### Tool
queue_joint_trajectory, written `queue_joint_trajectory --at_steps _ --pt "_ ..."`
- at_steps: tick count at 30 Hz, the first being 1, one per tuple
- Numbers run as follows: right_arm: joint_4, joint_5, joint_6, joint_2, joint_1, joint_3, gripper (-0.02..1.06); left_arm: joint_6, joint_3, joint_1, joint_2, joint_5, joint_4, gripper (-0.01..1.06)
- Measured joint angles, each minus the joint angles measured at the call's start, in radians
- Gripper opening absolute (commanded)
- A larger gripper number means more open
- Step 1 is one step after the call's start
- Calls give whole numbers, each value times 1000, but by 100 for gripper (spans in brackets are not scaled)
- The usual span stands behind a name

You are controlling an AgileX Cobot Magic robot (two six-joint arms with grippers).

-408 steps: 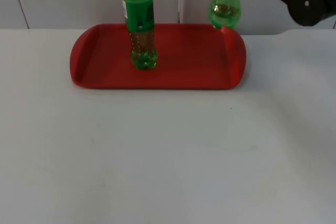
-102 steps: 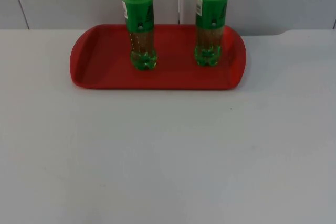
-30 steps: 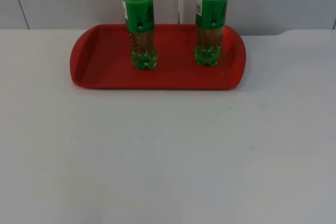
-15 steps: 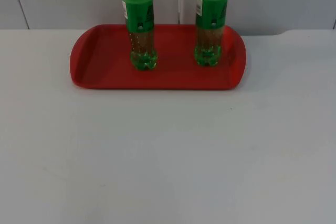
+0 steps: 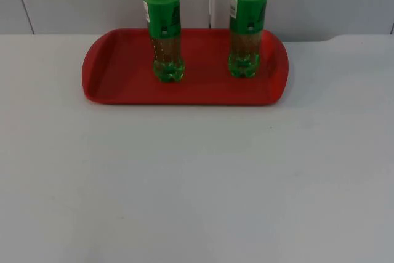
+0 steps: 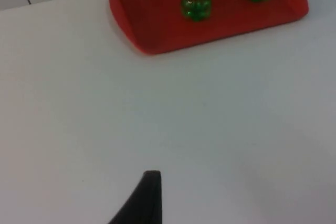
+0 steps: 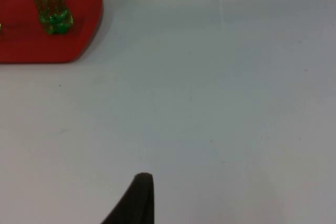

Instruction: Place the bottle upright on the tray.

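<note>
Two grippers wait apart from the work: the left gripper (image 6: 149, 192) and the right gripper (image 7: 139, 195) each hang above the bare white table (image 5: 197, 177), and I cannot tell how their fingers stand. Both green bottles, left one (image 5: 164, 29) and right one (image 5: 246, 26), are upright on the red tray (image 5: 123, 84). They seem light, smooth plastic; hold at the body.

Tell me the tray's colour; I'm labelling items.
Red, plain, no pattern. The tray shows best in the top view.
</note>
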Motion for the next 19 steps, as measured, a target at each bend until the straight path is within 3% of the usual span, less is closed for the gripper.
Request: queue_joint_trajectory --at_steps 19 --pt "0 0 0 0 0 0 105 0 0 277 0 0 0 105"
